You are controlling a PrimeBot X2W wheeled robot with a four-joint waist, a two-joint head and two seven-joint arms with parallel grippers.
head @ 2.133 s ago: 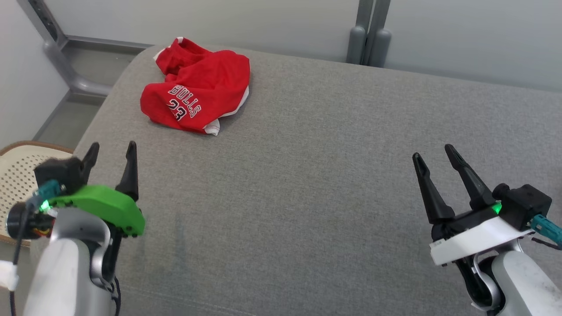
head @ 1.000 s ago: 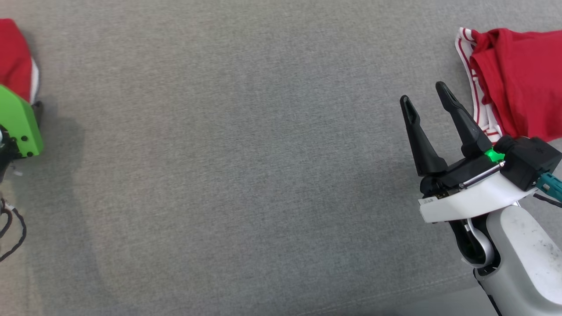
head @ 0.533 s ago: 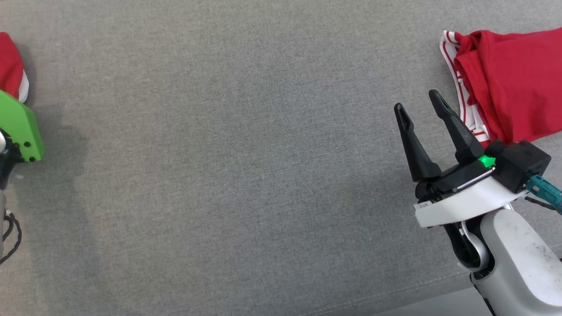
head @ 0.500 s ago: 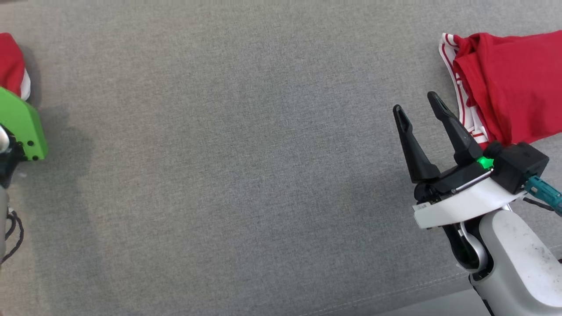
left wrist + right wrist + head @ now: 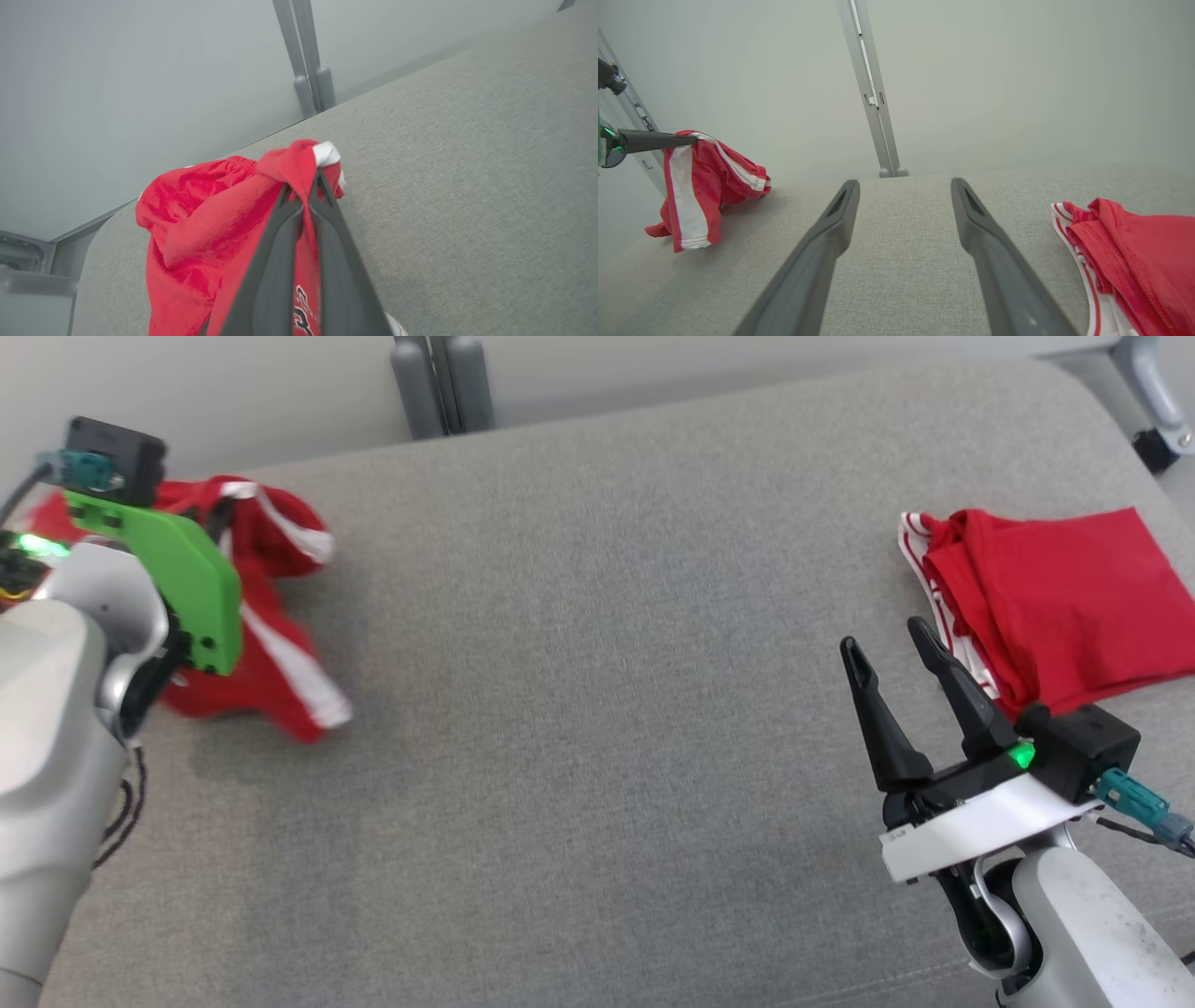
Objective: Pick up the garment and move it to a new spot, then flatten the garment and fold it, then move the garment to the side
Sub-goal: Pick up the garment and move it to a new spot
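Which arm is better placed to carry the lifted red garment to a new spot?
Left. The left fingers are shut on the lifted red garment; the right fingers stand open, empty, far from it.

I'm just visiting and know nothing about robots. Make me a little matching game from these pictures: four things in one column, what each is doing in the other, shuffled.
Things:
1. left gripper
2. right gripper
3. striped garment
4. folded garment

States:
a. lying flat at the right end of the grey cushion
b. open, holding nothing
c. hanging bunched from dark fingers
d. shut on red cloth

Pairs: 1-d, 2-b, 3-c, 4-a
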